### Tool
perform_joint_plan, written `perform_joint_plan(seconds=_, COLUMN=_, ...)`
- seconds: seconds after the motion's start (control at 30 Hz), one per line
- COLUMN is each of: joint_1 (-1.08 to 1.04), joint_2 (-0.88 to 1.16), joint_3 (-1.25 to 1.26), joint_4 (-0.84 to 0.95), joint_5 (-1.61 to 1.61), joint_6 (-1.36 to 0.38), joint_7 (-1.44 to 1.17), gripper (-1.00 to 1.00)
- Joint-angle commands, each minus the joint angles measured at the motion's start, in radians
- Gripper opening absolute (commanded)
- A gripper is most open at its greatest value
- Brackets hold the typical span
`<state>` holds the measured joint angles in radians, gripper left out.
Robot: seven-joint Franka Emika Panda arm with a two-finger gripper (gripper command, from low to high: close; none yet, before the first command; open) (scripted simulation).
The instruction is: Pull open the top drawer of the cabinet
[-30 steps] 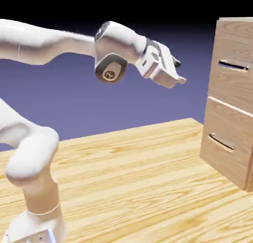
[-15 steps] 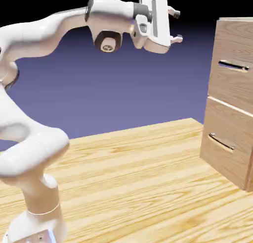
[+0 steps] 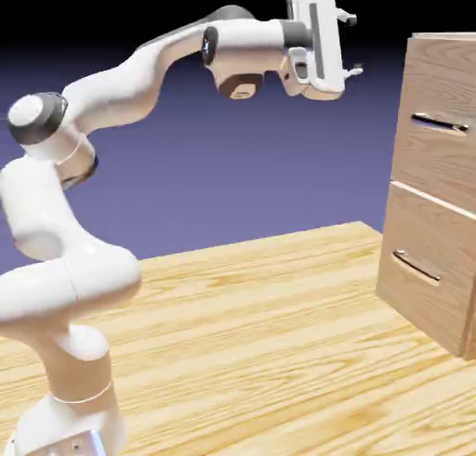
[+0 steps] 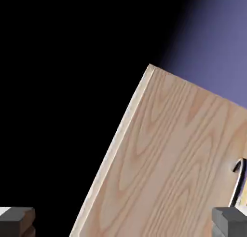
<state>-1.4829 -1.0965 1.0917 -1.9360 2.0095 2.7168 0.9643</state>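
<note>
Currently, gripper (image 3: 353, 45): open, holding nothing
Top handle (image 3: 440, 123): lower and further to the exterior view's right, apart from gripper

Two drawers (image 3: 437, 162) — two handles (image 3: 440, 123)

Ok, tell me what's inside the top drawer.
Nothing inside can be seen: the top drawer is closed, and its wooden front covers whatever it may hold.

White jointed robot arm (image 3: 125, 90) raised in a high arch, its white two-finger gripper (image 3: 350, 45) level, grey-tipped fingers (image 4: 17, 221) spread wide, pointing toward the exterior view's right.
</note>
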Motion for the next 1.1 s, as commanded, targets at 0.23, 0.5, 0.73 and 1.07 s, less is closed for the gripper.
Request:
perform_joint_plan(seconds=0.23, joint_1=-0.259, joint_2=-0.091, joint_3=0.189, joint_4=0.151, joint_5=0.348, joint_6=-0.055, joint_7=0.039, gripper=0.00)
perform_joint_plan(seconds=0.5, joint_1=-0.456, joint_2=-0.155, joint_3=0.322, joint_4=0.287, joint_5=0.573, joint_6=-0.082, joint_7=0.077, gripper=0.00)
perform_joint_plan(seconds=0.73, joint_1=-0.603, joint_2=-0.174, joint_3=0.369, joint_4=0.487, joint_5=0.548, joint_6=-0.027, joint_7=0.148, gripper=-1.00)
perform_joint_plan(seconds=1.07, joint_1=-0.363, joint_2=-0.157, joint_3=0.283, joint_4=0.161, joint_5=0.582, joint_6=-0.120, joint_7=0.051, gripper=-1.00)
